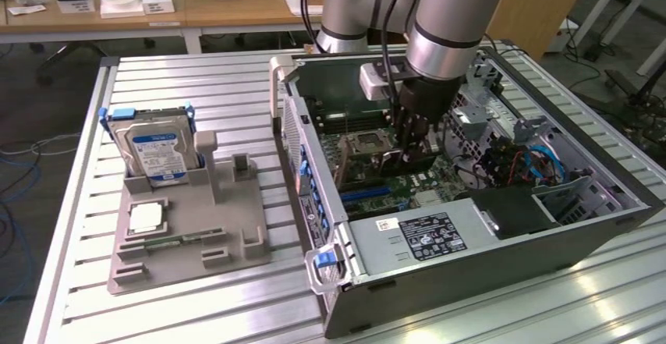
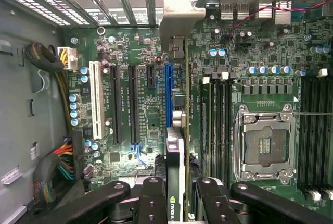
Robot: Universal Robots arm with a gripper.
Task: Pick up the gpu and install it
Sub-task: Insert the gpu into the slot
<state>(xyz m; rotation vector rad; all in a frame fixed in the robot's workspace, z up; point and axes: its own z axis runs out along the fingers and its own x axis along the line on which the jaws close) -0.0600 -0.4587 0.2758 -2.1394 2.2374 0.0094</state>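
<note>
Closest to the wrist cam: the gripper (image 2: 179, 199), its black fingers (image 2: 152, 197) pressed onto the two faces of the gpu (image 2: 175, 156), so it's pinching the card, not spread. The card hangs edge-on btwn them, black cooler one side, thin green board the other. Its silver end bracket (image 2: 179, 21) is at the far end, twd the rear slot grille (image 2: 114, 0). I reckon it's held that way so the connector edge faces the motherboard (image 2: 151, 125) & the bracket lines up w/ a rear opening. The grip looks approx mid-length, prob to stop the card tipping.

The card runs parallel to the blue slot (image 2: 168, 91) & just beside it. Much of the slot shows bare, so prob not seated yet; can't tell its height above the slot. The CPU socket (image 2: 265, 146) sits apart, beyond the memory slots (image 2: 218, 130).

Ext. view: the arm (image 1: 448, 24) comes in from 12 o'c & reaches straight down into the PC case (image 1: 541, 254). The case lies on its side, open face up, which gives a vertical way in.

At 9 o'c of the case, on the slatted table (image 1: 177, 86), sits a grey holder (image 1: 193, 262). The hard drive (image 1: 156, 153) stands upright at its 12 o'c end, and the memory stick (image 1: 182, 239) lies flat nr its 6 o'c end. Both are well apart from the gripper.
</note>
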